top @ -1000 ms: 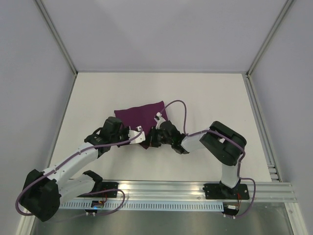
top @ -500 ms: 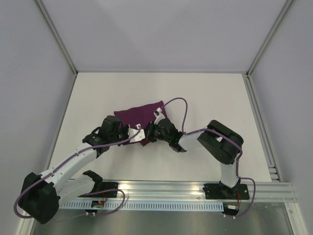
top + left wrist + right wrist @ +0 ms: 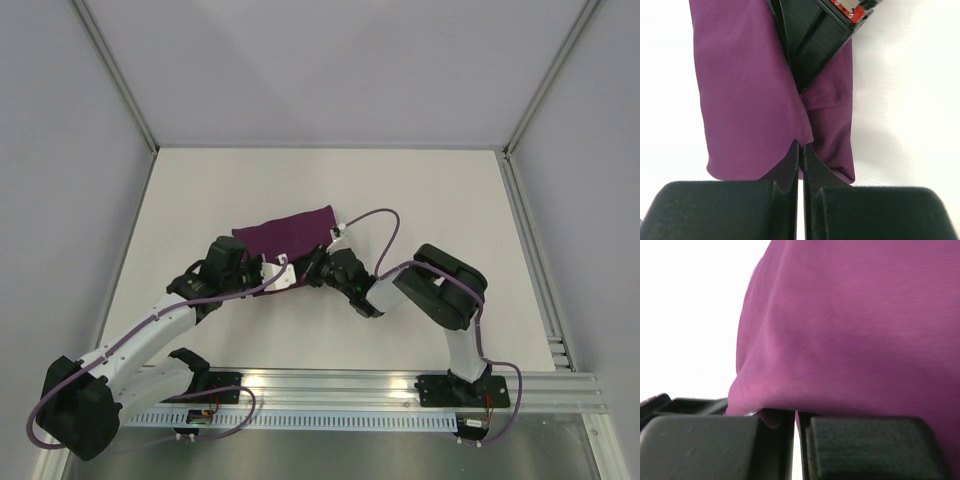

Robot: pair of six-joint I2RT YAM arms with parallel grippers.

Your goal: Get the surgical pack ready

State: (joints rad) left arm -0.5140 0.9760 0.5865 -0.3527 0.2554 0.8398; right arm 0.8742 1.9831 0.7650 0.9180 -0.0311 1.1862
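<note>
The surgical pack shows as a folded deep-purple fabric sheet (image 3: 284,232) lying left of the table's middle; whatever it holds is hidden inside. My left gripper (image 3: 296,276) and right gripper (image 3: 318,263) meet at its near edge. In the left wrist view the left gripper (image 3: 801,146) is shut on a raised pinch of the purple fabric (image 3: 745,90), with the right gripper's black body (image 3: 815,40) just beyond it. The right wrist view is filled by the fabric (image 3: 855,325), and the right gripper (image 3: 797,416) is shut on its lower edge.
The white table (image 3: 430,200) is ringed by grey walls with metal frame posts (image 3: 120,85). A metal rail (image 3: 400,385) carrying the arm bases runs along the near edge. The right arm's purple cable (image 3: 372,222) loops over the table beside the fabric.
The right gripper has moved toward the far side with the fabric's near edge in it. The purple sheet now covers a shorter strip, its near corner folded up.
</note>
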